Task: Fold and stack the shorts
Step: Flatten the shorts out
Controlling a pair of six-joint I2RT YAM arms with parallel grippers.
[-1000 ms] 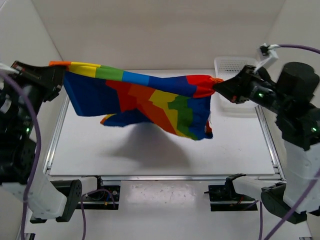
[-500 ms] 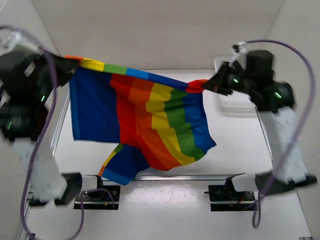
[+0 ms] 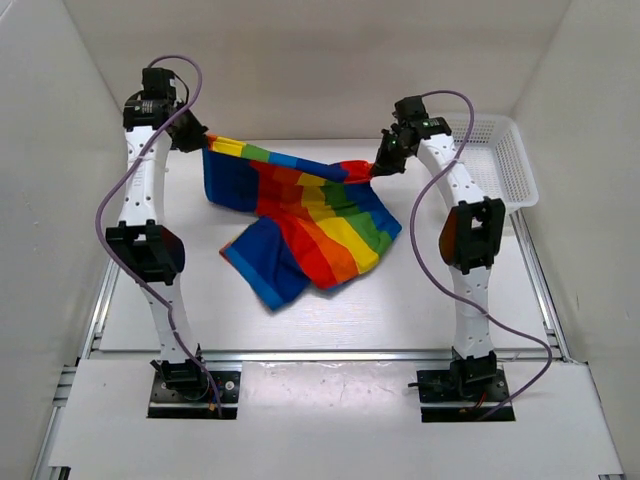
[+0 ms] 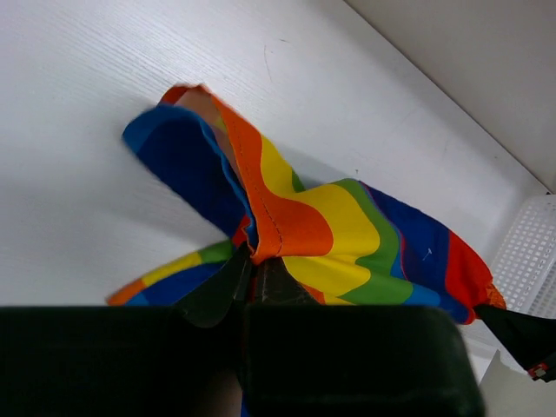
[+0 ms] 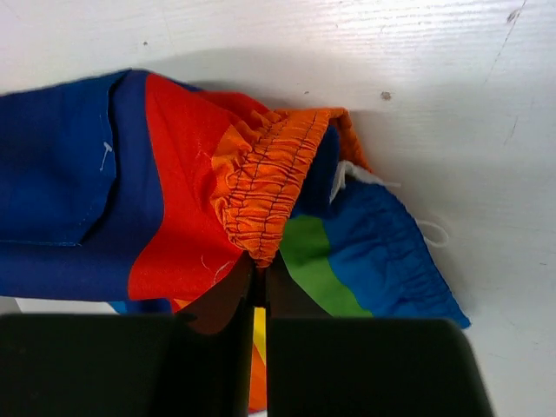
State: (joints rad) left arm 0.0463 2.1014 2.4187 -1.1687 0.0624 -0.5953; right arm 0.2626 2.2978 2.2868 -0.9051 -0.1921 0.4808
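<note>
The rainbow-striped shorts (image 3: 305, 215) hang stretched between both grippers at the back of the table, their lower part draped onto the table top. My left gripper (image 3: 203, 143) is shut on the end of one leg, seen as an orange hem (image 4: 261, 248) in the left wrist view. My right gripper (image 3: 378, 168) is shut on the waistband, on the gathered orange elastic (image 5: 265, 252). The shorts fill most of the right wrist view (image 5: 122, 191). A white drawstring (image 5: 426, 228) trails from the waistband.
A white mesh basket (image 3: 500, 160) stands at the back right, beside the right arm; its corner shows in the left wrist view (image 4: 530, 261). White walls close in the back and sides. The table's metal rail (image 3: 320, 353) runs along the front.
Both arms have swung out from near the camera to the far back of the table, carrying the shorts down and away. The cloth now rests partly on the table.
</note>
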